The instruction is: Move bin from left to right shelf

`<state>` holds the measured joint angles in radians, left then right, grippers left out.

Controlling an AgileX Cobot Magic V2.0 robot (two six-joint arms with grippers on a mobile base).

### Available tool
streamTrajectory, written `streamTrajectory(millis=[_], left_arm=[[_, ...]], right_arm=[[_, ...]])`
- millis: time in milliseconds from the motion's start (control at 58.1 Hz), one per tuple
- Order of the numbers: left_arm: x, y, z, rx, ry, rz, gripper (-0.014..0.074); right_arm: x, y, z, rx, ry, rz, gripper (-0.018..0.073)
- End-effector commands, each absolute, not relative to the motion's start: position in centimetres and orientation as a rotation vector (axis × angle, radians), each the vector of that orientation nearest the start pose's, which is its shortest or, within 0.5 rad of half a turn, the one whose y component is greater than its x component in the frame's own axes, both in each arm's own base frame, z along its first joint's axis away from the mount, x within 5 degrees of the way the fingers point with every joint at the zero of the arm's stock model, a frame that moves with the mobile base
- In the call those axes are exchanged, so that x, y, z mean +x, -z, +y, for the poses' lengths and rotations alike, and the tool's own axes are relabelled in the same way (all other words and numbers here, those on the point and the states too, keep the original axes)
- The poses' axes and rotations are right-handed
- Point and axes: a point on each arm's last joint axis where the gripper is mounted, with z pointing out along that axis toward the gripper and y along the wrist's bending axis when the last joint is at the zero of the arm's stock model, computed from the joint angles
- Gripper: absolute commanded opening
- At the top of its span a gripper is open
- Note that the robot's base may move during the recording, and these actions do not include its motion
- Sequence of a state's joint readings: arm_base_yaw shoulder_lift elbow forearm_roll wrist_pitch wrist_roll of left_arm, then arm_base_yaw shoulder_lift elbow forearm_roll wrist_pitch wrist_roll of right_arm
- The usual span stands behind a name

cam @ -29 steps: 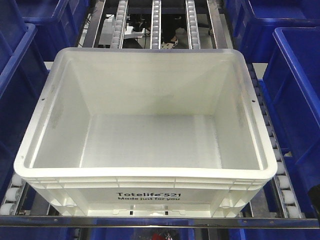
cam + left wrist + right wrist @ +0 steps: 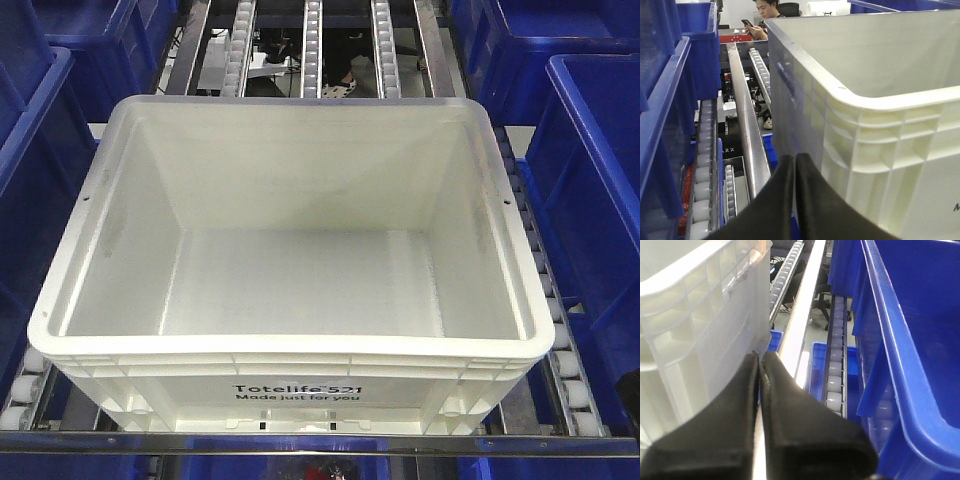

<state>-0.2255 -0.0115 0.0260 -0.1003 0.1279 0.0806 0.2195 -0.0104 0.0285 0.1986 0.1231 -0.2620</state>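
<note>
Behind roller tracks [image 2: 312, 40], figure [image 2: 285, 45] shifted; red patch [image 2: 322, 471] still visible below front rail [image 2: 300, 442].

The bin [image 2: 300, 270] hides most of the rollers [image 2: 312, 50] beneath it. Blue bins [image 2: 590, 180] run off both side edges. From the left wrist, its print [image 2: 956, 206] is cut at the right edge, a person's [image 2: 765, 11] head at the top.

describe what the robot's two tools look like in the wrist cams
The left tool and right tool look alike: each is a pair of matte black, rubbery-looking fingers, broad at the base and tapering to narrow tips. No markings, cables or arm links show in either wrist view.
</note>
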Motion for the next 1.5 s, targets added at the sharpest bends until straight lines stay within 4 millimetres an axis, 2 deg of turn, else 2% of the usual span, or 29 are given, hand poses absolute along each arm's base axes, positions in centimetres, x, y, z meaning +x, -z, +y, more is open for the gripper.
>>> streamTrajectory(millis=[0,482,654,774,912,998,1084,1221,1324,1393,1479], left_arm=[[5.5,-19.4,-1.3,0.162,0.209,1.554,-0.0006],[5.5,-19.5,-1.3,0.161,0.209,1.546,-0.0006],[5.4,-20.5,-1.2,0.144,0.206,1.44,-0.0006],[5.2,-21.7,-1.1,0.111,0.216,1.316,-0.0006],[5.0,-22.9,-0.9,0.074,0.242,1.253,-0.0006],[4.7,-24.1,-0.9,0.076,0.253,1.264,-0.0006],[4.1,-26.4,-0.9,0.092,0.263,1.287,-0.0006],[3.7,-30.5,-1.2,0.143,0.275,1.451,-0.0006],[4.4,-33.7,-1.6,0.175,0.278,1.579,-0.0006],[5.2,-35.9,-1.9,0.19,0.283,1.644,-0.0006],[6.6,-37.6,-2.4,0.203,0.303,1.736,-0.0006]], right_arm=[[5.5,-19.4,1.3,-0.232,-0.125,1.541,-0.0007],[5.5,-19.5,1.3,-0.23,-0.124,1.533,-0.0007],[5.5,-19.7,1.3,-0.221,-0.122,1.509,-0.0007],[5.5,-20.3,1.1,-0.122,-0.2,1.455,-0.0007],[5.4,-21.6,0.6,0.017,-0.288,1.325,-0.0007],[5.1,-22.9,0.4,0.084,-0.35,1.261,-0.0007],[4.6,-25.0,0.5,0.075,-0.388,1.258,-0.0007],[3.8,-29.2,1.3,-0.05,-0.379,1.392,-0.0007],[4.0,-32.2,2.0,-0.168,-0.355,1.55,-0.0007],[4.7,-34.0,2.4,-0.221,-0.347,1.63,-0.0007],[6.2,-36.0,3.0,-0.261,-0.366,1.752,-0.0007]])
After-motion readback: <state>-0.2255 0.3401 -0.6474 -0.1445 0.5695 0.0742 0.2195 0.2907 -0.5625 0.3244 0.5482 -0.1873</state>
